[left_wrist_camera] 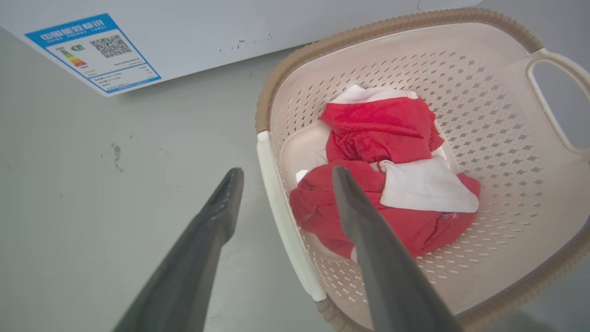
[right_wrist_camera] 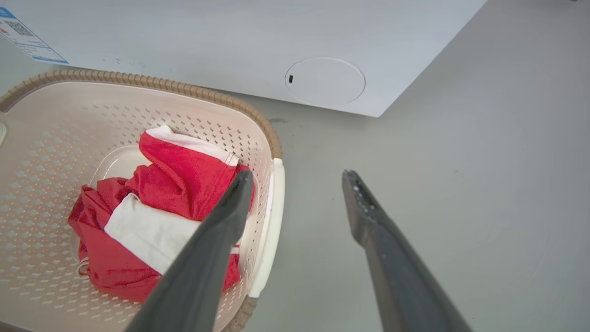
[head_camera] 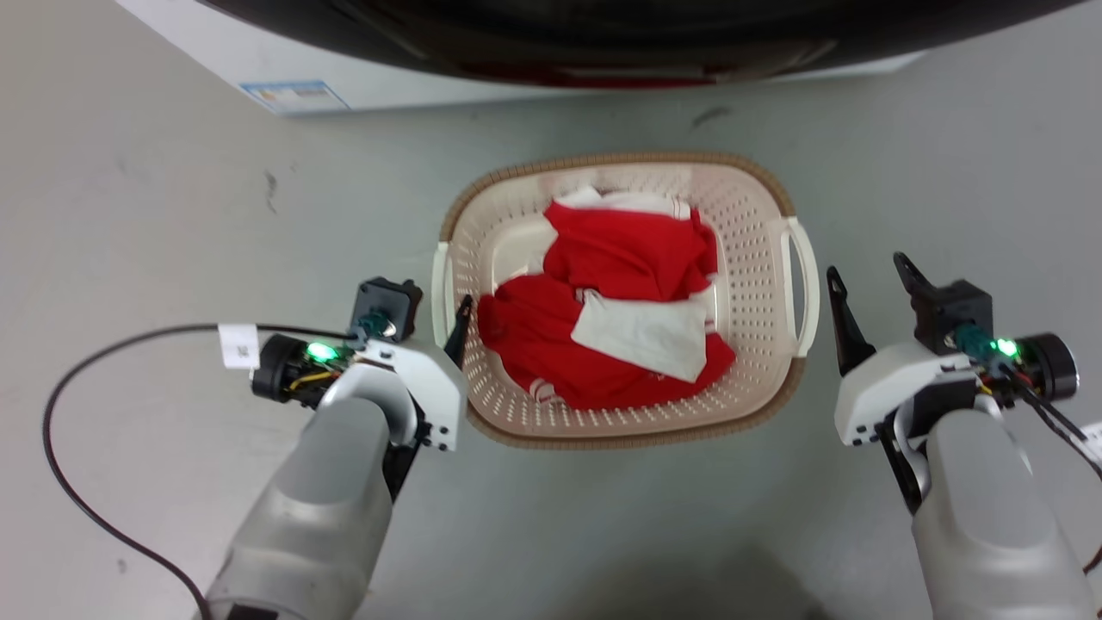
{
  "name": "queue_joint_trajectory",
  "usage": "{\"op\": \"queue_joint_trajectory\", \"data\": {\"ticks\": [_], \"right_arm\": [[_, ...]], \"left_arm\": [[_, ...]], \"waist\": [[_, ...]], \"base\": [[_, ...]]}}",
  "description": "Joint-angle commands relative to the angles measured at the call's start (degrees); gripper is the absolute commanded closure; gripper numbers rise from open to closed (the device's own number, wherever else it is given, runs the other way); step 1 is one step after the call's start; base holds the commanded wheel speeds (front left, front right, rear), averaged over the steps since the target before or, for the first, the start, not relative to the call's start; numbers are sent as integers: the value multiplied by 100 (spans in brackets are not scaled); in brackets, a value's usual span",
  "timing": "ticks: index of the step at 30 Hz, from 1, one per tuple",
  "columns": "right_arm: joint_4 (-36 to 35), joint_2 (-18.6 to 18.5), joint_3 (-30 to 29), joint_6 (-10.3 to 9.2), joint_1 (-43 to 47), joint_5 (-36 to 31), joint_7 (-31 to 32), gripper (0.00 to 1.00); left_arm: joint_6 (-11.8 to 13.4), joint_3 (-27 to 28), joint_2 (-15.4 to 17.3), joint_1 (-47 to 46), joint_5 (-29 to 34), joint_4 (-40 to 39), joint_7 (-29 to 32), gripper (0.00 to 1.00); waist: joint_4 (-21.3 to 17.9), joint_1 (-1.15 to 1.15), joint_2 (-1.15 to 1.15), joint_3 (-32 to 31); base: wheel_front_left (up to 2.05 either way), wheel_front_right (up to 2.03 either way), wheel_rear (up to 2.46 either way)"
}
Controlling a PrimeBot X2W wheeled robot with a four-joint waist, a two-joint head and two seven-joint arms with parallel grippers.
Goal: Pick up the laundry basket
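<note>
While the laundry basket (head_camera: 758,258) sits on the grey floor (head_camera: 172,215) just in front of the white washer (head_camera: 387,77), both arms are beside it, one at each side handle. Inside the basket lies a crumpled heap of red clothes (head_camera: 620,258) with a white piece (head_camera: 646,331) on top. The heap covers most of the bottom, and a bare patch of pale bottom shows on the basket's left.

The left gripper (left_wrist_camera: 287,171) is at the basket's left handle (head_camera: 440,293) with its jaws wide apart and nothing held. In the left wrist view one finger (left_wrist_camera: 216,216) is outside the basket over the floor and the other is over the clothes, with the white handle between them. Whether either finger touches the handle cannot be told.

The right gripper (head_camera: 867,266) is just outside the basket's right handle (head_camera: 805,284), also wide open and empty. In the head view both its fingers stand clear of the handle, with a narrow gap to the nearer one.

A blue-edged label (head_camera: 293,95) sits on the washer, beyond the basket's far left corner. A black cable (head_camera: 86,362) curves over the floor well to the basket's left.
</note>
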Motion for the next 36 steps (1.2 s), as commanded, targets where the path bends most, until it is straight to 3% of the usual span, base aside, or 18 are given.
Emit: {"op": "queue_joint_trajectory", "data": {"ticks": [1,13,25,26,27,28,36], "right_arm": [[148,-9,10,-4,-191,-61,-12,0],[1525,-10,70,-4,-1218,-526,-13,0],[2170,-10,-12,-4,-1783,-771,-12,0],[2231,-10,-5,-4,-1808,-785,-12,22],[2256,-12,-6,-4,-1848,-785,-12,92],[2280,-11,2,-4,-1886,-800,-12,100],[2450,-42,83,-5,-1952,-754,-17,100]], "left_arm": [[-28,6,48,-180,-33,166,8,0],[-169,-175,90,-1013,-167,938,115,0],[-187,-400,47,-1329,-265,1097,293,0],[-187,-422,44,-1331,-261,1109,336,10],[-189,-445,48,-1341,-263,1115,340,65],[-190,-464,50,-1359,-271,1119,339,100],[-204,-661,62,-1344,-357,1143,409,100]], "waist": [[-94,-1,0,334],[-68,-1,0,1049],[-5,-1,0,1452],[-3,-1,0,1465],[-3,-1,0,1479],[-3,-1,0,1494],[3,-1,0,1442]], "base": [[0,0,0],[0,0,0],[0,0,0],[0,0,0],[0,0,0],[0,0,0],[0,0,0]]}}
